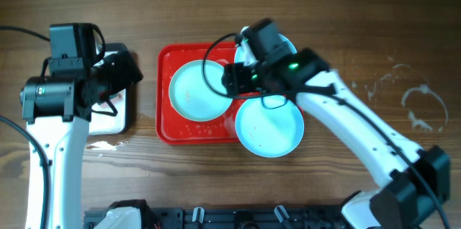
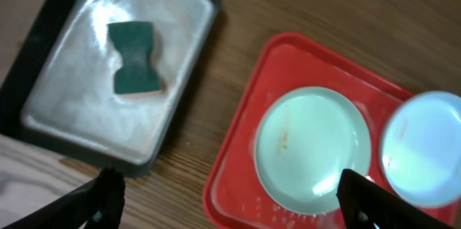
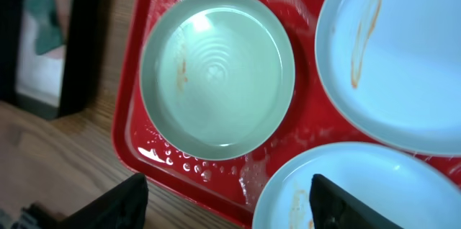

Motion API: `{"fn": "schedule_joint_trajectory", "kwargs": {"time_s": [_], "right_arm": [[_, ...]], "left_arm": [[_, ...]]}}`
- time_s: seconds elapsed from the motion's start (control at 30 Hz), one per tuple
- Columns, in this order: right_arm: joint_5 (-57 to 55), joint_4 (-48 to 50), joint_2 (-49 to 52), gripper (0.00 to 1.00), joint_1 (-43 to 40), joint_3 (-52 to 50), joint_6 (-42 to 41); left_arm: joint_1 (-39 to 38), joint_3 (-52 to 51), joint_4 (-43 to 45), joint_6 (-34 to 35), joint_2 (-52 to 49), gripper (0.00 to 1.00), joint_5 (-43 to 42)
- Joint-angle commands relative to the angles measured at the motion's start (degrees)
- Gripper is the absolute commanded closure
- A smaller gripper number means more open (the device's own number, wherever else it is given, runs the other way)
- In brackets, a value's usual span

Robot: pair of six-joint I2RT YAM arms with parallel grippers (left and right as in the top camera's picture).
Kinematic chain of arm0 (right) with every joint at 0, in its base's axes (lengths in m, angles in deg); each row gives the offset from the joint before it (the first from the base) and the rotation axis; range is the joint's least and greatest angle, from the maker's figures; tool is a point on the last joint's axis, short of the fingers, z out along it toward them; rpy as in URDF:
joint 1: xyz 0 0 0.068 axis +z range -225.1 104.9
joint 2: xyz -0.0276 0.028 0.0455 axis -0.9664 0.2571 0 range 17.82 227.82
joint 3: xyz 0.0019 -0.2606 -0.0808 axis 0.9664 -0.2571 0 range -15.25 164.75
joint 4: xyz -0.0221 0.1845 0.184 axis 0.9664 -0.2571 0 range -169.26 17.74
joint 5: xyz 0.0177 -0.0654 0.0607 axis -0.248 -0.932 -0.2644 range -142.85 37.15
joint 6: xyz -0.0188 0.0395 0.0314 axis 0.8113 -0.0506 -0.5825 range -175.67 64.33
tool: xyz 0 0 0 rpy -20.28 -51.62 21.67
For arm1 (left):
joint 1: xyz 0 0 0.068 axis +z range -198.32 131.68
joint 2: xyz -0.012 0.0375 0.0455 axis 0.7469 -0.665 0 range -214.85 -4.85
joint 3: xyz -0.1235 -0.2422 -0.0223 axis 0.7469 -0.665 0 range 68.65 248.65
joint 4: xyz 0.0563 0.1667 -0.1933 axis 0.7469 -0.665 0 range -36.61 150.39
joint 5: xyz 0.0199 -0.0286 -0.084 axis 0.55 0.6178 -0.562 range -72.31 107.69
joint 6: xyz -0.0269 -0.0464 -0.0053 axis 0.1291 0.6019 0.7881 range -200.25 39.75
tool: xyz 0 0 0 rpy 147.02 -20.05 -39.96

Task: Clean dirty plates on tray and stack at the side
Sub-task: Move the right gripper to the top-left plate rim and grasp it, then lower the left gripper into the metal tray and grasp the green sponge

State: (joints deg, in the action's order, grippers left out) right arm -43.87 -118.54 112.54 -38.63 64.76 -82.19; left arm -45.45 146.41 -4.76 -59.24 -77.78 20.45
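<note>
I am holding my right pincer (image 3: 229, 189) spread wide above the red tray (image 3: 130, 135), gripping nothing. The left plate (image 3: 216, 70) is lying just ahead of my fingertips, wet and faintly stained. A second plate (image 3: 403, 56) and a third plate (image 3: 360, 186), overhanging the tray's rim, are showing orange smears. My left pincer (image 2: 230, 194), also spread, is hovering near a metal pan (image 2: 65, 106). Its camera is showing the green sponge (image 2: 135, 57) there, which my arm is covering from overhead.

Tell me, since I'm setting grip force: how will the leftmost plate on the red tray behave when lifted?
Probably slippery: the plate looks wet, with droplets on the tray beside it. Likely stiff, keeping its round shape. Its shallow rim gives little to pinch, so it might tip.
</note>
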Motion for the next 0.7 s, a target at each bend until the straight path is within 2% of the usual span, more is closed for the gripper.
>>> {"fn": "schedule_joint_trajectory", "kwargs": {"time_s": [0.0,0.17,0.47,0.67], "right_arm": [[-9.8,0.1,5.0,0.34,2.8,1.2,-9.3],[-10.0,1.2,11.7,0.39,3.2,1.2,-12.7],[-10.3,8.0,17.9,0.52,3.2,1.2,-12.6],[-10.7,9.4,20.7,0.57,3.2,1.2,-12.7]], "left_arm": [[4.4,0.9,-0.7,3.0,-2.7,0.1,3.4],[9.2,0.9,-0.9,3.7,-5.9,0.09,3.3],[10.4,0.9,0.0,3.5,-10.6,0.09,3.4],[10.5,0.9,0.6,3.4,-11.3,0.07,3.8]]}}
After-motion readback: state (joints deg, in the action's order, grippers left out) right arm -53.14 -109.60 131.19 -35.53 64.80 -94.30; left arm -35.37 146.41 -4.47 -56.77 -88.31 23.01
